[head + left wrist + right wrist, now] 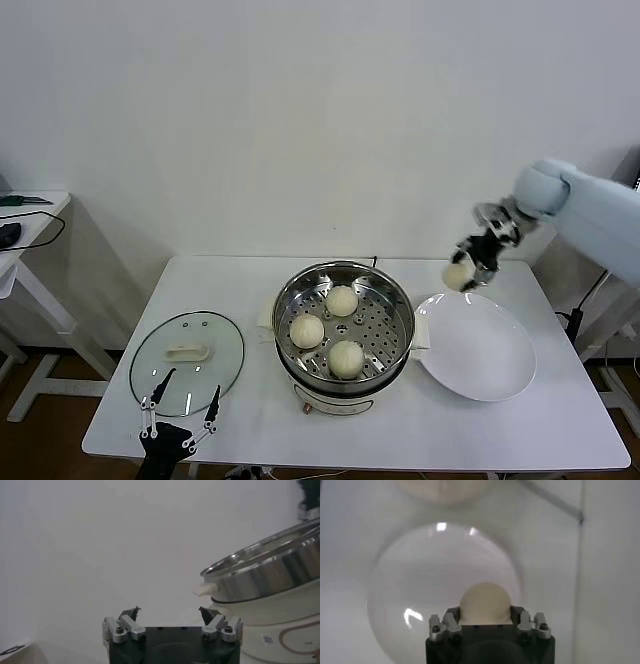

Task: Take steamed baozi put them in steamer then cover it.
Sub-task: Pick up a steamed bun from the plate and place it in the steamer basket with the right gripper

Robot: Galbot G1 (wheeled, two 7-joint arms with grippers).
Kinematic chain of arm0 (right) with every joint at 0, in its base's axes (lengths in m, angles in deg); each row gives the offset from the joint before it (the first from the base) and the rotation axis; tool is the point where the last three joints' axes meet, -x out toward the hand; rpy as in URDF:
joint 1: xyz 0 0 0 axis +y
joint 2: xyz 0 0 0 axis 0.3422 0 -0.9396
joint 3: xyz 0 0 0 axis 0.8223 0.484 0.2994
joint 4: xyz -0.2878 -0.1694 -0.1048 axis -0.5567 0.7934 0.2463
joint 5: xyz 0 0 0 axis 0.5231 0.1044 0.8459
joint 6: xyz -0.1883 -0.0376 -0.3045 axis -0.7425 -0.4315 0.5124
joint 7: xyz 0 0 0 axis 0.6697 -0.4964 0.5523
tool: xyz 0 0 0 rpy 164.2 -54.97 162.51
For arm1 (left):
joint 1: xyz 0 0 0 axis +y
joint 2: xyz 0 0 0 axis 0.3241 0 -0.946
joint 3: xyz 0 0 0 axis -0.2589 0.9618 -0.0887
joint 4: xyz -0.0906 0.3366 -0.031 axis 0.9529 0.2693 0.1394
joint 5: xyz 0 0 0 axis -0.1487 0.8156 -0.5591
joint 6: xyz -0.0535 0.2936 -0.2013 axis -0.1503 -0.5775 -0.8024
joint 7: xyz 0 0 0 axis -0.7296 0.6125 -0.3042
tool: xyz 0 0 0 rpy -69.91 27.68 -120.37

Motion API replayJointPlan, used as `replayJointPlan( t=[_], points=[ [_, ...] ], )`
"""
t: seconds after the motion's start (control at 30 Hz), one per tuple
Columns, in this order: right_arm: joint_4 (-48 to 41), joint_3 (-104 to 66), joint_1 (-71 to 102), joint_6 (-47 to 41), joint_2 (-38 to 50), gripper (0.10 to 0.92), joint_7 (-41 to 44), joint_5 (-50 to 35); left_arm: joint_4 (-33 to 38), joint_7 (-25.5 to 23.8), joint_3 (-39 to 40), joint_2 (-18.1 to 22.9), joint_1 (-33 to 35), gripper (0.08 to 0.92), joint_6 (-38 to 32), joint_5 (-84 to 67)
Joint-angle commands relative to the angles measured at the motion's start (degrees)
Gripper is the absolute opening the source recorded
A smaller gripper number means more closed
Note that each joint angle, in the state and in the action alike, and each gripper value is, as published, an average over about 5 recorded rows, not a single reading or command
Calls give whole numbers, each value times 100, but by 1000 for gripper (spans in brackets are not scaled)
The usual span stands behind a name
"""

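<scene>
Head view: right gripper point(466, 268) pinches a baozi point(458, 276) in the air above the plate point(480, 350); three baozi lie in the steamer point(343, 345). Left gripper point(180, 410), fingers spread, waits at the cover point(187, 360).

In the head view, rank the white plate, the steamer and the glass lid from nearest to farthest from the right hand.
The right hand holds a baozi above the table's right side.
1. White plate: just below it, on the right.
2. Steamer: centre of the table.
3. Glass lid: far left, by the open left hand.
</scene>
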Motion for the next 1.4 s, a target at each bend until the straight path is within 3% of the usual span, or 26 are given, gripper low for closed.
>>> replayJointPlan(
  t=[0.03, 0.53, 1.4],
  points=[
    [1697, 1328, -1686, -781, -808, 656, -131, -1449, 12, 5, 25, -1, 8, 823, 12, 20],
    [1874, 1873, -909, -1192, -1390, 653, -917, -817, 15, 39, -58, -9, 26, 823, -13, 0],
    [1289, 1756, -181, -1247, -1622, 649, -1265, -384, -43, 66, -92, 3, -40, 823, -18, -21]
  ],
)
